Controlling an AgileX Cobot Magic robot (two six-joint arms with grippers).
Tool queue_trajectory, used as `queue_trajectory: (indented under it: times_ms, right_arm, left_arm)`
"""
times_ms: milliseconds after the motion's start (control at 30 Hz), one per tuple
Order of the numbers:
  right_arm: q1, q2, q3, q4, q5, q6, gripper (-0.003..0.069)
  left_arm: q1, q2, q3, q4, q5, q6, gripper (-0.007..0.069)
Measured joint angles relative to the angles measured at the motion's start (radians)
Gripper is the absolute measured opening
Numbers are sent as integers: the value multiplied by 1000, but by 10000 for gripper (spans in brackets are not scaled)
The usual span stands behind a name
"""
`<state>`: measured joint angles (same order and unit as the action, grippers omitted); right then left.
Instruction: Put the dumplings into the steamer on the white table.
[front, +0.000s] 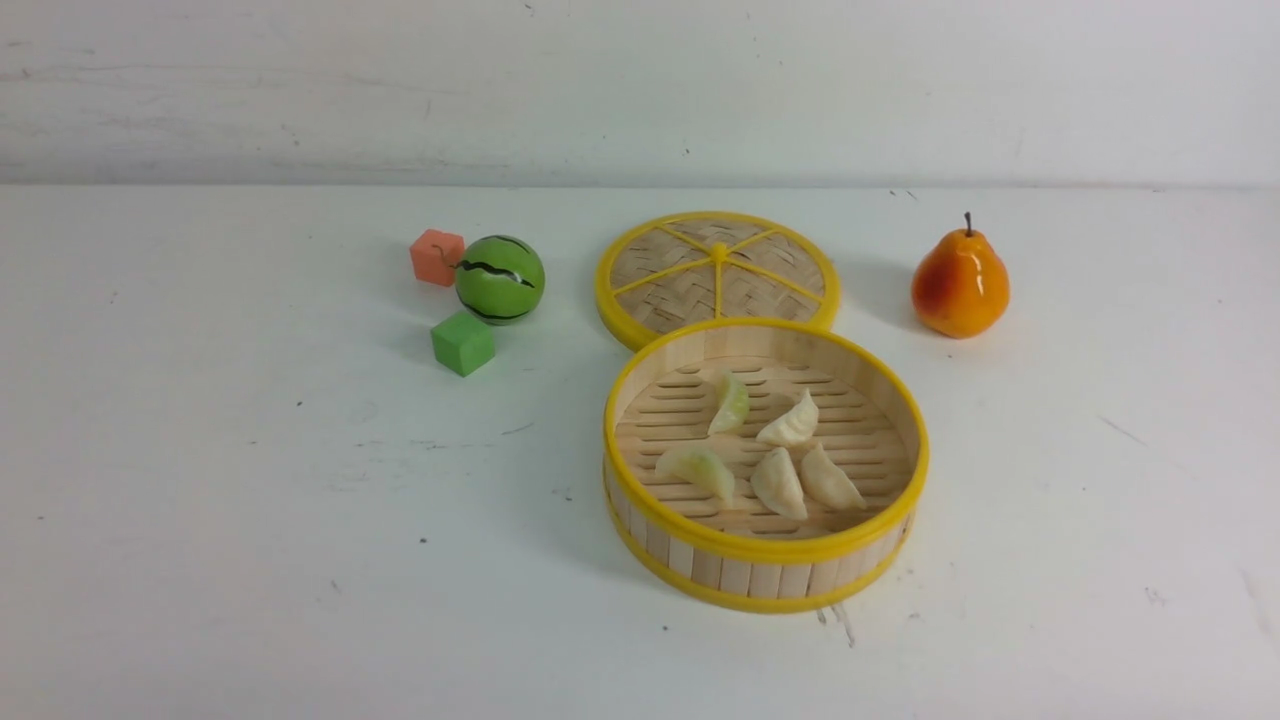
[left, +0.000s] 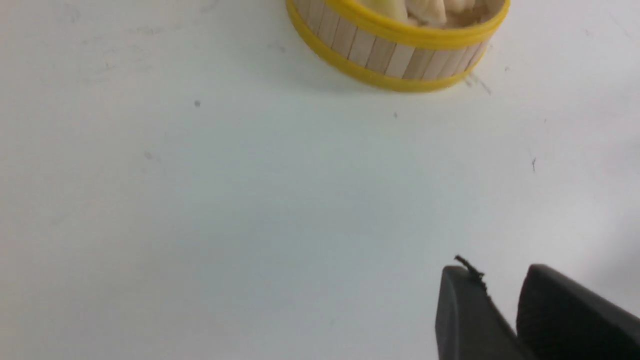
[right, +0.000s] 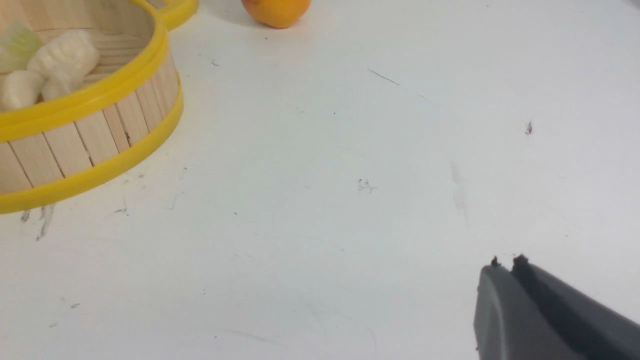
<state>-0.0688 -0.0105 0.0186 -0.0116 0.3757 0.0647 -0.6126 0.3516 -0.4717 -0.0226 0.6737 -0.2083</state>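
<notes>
The steamer (front: 765, 548) stands on the white table (front: 250, 500) at the centre. Five dumplings lie on its slat floor: two pale green ones (front: 730, 404) (front: 697, 466) and three cream ones (front: 790, 425) (front: 779, 483) (front: 830, 478). Neither gripper shows in the front view. In the left wrist view my left gripper (left: 495, 272) is empty, with a narrow gap between its tips, well short of the steamer (left: 395, 55). In the right wrist view my right gripper (right: 506, 261) is shut and empty, far from the steamer (right: 90, 145) and its dumplings (right: 65, 52).
The flat woven lid (front: 717, 275) lies just behind the steamer, touching it. An orange pear (front: 959, 285) stands at the back right. A green watermelon ball (front: 499, 279), an orange cube (front: 437, 256) and a green cube (front: 463, 343) sit at the back left.
</notes>
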Motion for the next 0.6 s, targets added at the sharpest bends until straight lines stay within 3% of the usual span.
queue_trajectory:
  times_ms: [100,200,400,600]
  right_arm:
    - [0,0,0,0,0,0,22]
    - [0,0,0,0,0,0,25]
    - [0,0,0,0,0,0,34]
    - [0,0,0,0,0,0,41]
  left_arm:
    - [13,0,15,72,-133,0,83]
    - [104,-3,68,102,-290,1,-14]
    - [368,-108,245,23,-568,1,-14]
    - [578,-253,436,-7,-687,-2,-14]
